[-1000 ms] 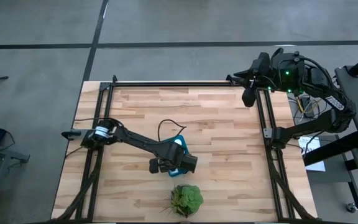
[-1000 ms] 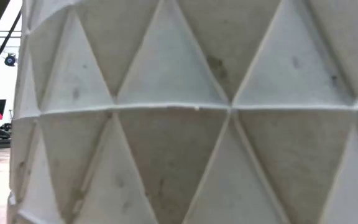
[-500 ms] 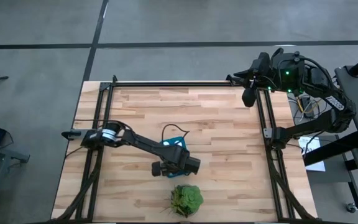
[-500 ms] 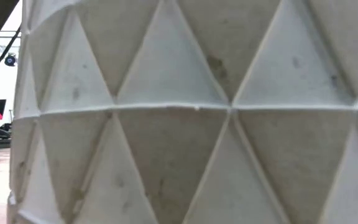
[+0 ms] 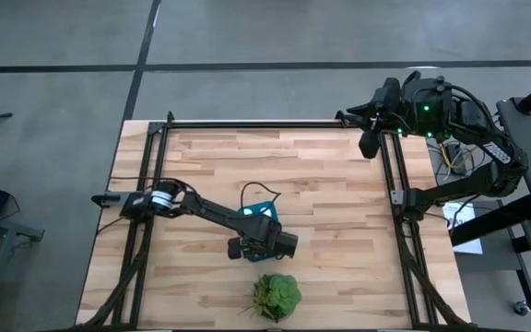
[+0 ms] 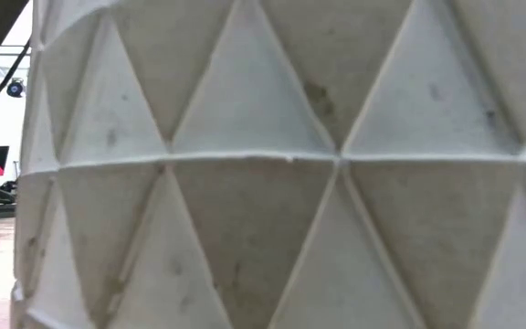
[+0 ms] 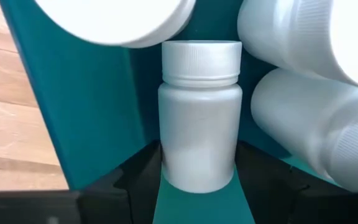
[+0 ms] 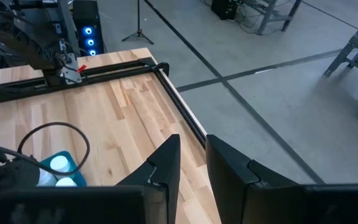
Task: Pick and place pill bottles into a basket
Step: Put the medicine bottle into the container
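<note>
My left gripper [image 5: 262, 243] is over the teal basket [image 5: 253, 214] at the table's middle, part open around a white pill bottle [image 7: 199, 118]. The left wrist view shows this bottle inside the basket [image 7: 92, 112], with other white bottles [image 7: 309, 118] lying around it. The basket and two white caps [image 8: 59, 164] also show in the right wrist view. My right gripper [image 8: 192, 140] is parked at the table's far right corner [image 5: 370, 140], its fingers a narrow gap apart, holding nothing. My left gripper has the bottle's body near its base [image 7: 197, 177] between its two fingers, one on each side. The bottle lies on its side in the basket. Whether the bottle rests on the basket or on other bottles I cannot tell.
A green plant [image 5: 277, 295] stands near the table's near edge, just in front of the basket. Its white faceted pot [image 6: 272, 164] fills the low view. Black rails [image 5: 399, 212] run along the table's sides.
My left gripper has come down a little over the basket, still part open.
</note>
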You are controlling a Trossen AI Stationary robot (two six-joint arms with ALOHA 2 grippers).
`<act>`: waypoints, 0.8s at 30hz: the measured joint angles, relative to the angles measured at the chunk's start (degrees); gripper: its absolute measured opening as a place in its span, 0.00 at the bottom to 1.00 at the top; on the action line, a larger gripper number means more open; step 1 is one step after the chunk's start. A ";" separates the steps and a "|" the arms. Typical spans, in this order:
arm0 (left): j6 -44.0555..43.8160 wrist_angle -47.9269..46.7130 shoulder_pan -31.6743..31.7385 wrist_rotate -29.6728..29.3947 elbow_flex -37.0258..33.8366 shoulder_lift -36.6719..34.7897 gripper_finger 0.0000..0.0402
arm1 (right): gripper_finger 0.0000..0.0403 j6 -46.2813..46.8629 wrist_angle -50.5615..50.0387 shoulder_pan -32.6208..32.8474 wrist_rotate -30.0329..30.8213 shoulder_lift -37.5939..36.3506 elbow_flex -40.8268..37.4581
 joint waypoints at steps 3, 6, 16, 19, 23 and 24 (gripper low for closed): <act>0.06 0.20 0.05 -0.04 -0.04 0.04 0.46 | 0.17 0.00 0.00 0.01 -0.01 0.00 0.00; 0.06 0.24 0.04 -0.32 -0.07 0.07 0.46 | 0.17 0.07 0.00 0.01 -0.01 0.00 0.00; 0.11 0.38 0.04 -2.09 -0.31 0.11 0.43 | 0.17 -0.01 0.00 0.02 0.00 0.00 0.00; 0.18 0.09 0.04 -2.14 -0.03 0.16 0.38 | 0.17 0.07 0.00 0.00 0.00 0.00 0.00; 0.19 -0.04 0.06 -2.34 0.37 0.20 0.31 | 0.17 0.07 0.00 0.02 -0.02 0.00 0.00; 0.19 -0.04 0.06 -2.36 0.37 0.20 0.30 | 0.17 0.02 -0.01 0.02 0.00 0.00 0.00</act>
